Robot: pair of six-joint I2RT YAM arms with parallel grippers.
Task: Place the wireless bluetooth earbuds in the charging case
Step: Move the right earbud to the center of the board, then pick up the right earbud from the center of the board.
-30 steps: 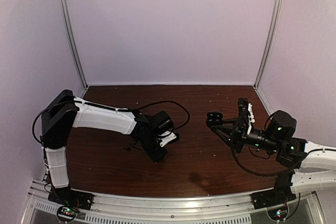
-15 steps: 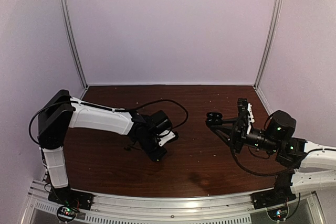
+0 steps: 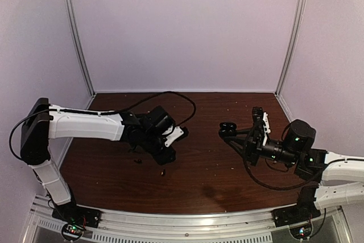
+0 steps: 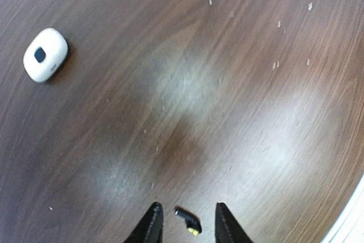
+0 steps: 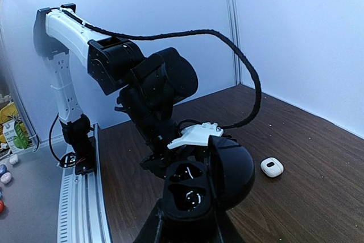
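A tiny black earbud [image 4: 188, 221] with a yellow tip lies on the table between the tips of my left gripper [image 4: 187, 209], which is open and hovers over it without touching. In the top view the left gripper [image 3: 165, 153] points down just above a small dark speck, the earbud [image 3: 164, 171]. My right gripper [image 5: 190, 223] is shut on an open black charging case [image 5: 196, 189], lid up and both sockets showing, held above the table [image 3: 227, 126]. No white earbuds show.
A closed white case [image 4: 45, 54] lies on the wooden table beyond the left gripper; it also shows in the right wrist view [image 5: 272, 167]. Another small dark bit [image 3: 137, 160] lies left of the earbud. Pale crumbs dot the table. White walls enclose three sides.
My left arm has pulled back and up to the left, uncovering the black earbud on the table. My right gripper with the case has shifted slightly left.
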